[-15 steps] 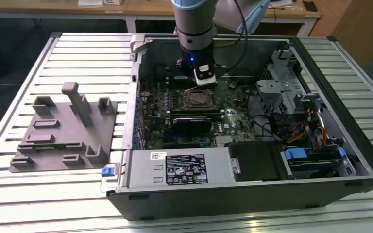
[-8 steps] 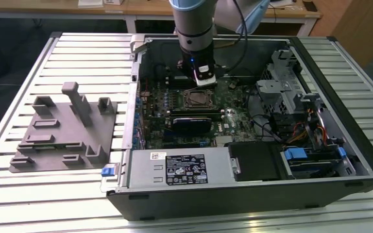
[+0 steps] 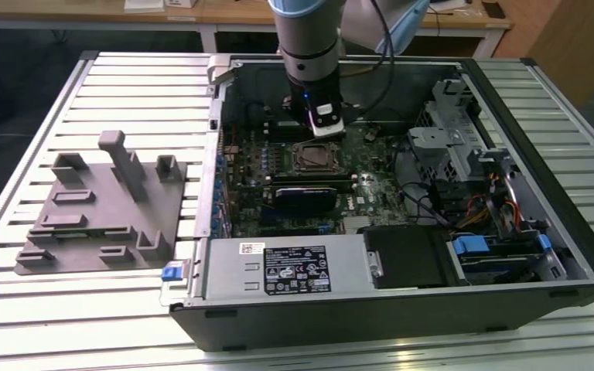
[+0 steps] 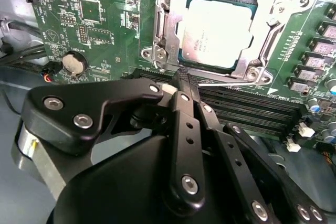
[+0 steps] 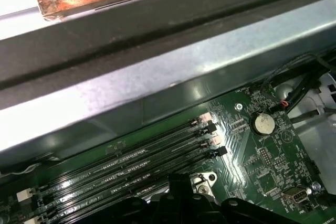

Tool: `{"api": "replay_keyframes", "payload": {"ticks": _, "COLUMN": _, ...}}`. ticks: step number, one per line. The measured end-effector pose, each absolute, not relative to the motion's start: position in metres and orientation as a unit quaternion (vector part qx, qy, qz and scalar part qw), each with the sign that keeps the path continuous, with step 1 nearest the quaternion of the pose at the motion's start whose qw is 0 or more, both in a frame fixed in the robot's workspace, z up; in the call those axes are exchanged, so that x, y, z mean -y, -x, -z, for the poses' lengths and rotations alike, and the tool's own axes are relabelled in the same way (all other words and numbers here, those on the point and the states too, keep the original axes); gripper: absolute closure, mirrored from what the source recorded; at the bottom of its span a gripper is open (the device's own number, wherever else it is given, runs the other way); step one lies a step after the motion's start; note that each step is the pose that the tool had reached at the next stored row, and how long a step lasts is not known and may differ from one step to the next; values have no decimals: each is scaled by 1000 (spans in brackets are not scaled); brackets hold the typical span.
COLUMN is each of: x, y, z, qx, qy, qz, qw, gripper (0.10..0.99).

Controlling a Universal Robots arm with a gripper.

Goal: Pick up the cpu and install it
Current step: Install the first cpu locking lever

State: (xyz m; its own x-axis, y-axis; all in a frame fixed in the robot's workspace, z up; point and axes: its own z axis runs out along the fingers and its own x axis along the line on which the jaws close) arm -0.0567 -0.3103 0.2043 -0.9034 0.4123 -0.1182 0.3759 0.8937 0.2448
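Second wrist view: the cpu [image 4: 217, 31] lies flat inside the motherboard socket [image 4: 161, 24]. The hand [image 4: 176, 81] hovers just beside the socket, its fingers closed together and empty.

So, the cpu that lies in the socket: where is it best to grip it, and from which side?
Probably grip the cpu by two opposite edges of its silvery top, coming straight from above. It lies flat inside the socket frame, whose metal rails stand close around it, so a sideways approach looks blocked.
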Motion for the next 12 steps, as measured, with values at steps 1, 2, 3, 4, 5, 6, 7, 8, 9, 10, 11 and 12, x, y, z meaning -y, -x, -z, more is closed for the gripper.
{"api": "replay_keyframes", "payload": {"ticks": 1, "x": 310, "y": 57, "z": -204, "qx": -970, "qy": -203, "qz": -108, "qw": 84, "gripper": 980}}
{"api": "replay_keyframes", "payload": {"ticks": 2, "x": 309, "y": 58, "z": -204, "qx": -970, "qy": -203, "qz": -107, "qw": 85, "gripper": 980}}
{"api": "replay_keyframes", "payload": {"ticks": 3, "x": 308, "y": 58, "z": -204, "qx": -970, "qy": -203, "qz": -106, "qw": 85, "gripper": 980}}
{"api": "replay_keyframes", "payload": {"ticks": 4, "x": 307, "y": 59, "z": -204, "qx": -970, "qy": -203, "qz": -105, "qw": 86, "gripper": 980}}
{"api": "replay_keyframes", "payload": {"ticks": 5, "x": 302, "y": 61, "z": -204, "qx": -970, "qy": -201, "qz": -101, "qw": 90, "gripper": 980}}
{"api": "replay_keyframes", "payload": {"ticks": 6, "x": 302, "y": 61, "z": -204, "qx": -971, "qy": -199, "qz": -100, "qw": 90, "gripper": 980}}
{"api": "replay_keyframes", "payload": {"ticks": 7, "x": 301, "y": 61, "z": -204, "qx": -971, "qy": -197, "qz": -100, "qw": 90, "gripper": 980}}
{"api": "replay_keyframes", "payload": {"ticks": 8, "x": 301, "y": 61, "z": -204, "qx": -971, "qy": -196, "qz": -99, "qw": 90, "gripper": 980}}
{"api": "replay_keyframes", "payload": {"ticks": 9, "x": 301, "y": 61, "z": -204, "qx": -971, "qy": -196, "qz": -99, "qw": 90, "gripper": 980}}
{"api": "replay_keyframes", "payload": {"ticks": 10, "x": 301, "y": 61, "z": -204, "qx": -971, "qy": -196, "qz": -99, "qw": 90, "gripper": 980}}
{"api": "replay_keyframes", "payload": {"ticks": 11, "x": 301, "y": 61, "z": -204, "qx": -971, "qy": -196, "qz": -99, "qw": 90, "gripper": 980}}
{"api": "replay_keyframes", "payload": {"ticks": 12, "x": 301, "y": 61, "z": -204, "qx": -971, "qy": -196, "qz": -99, "qw": 90, "gripper": 980}}
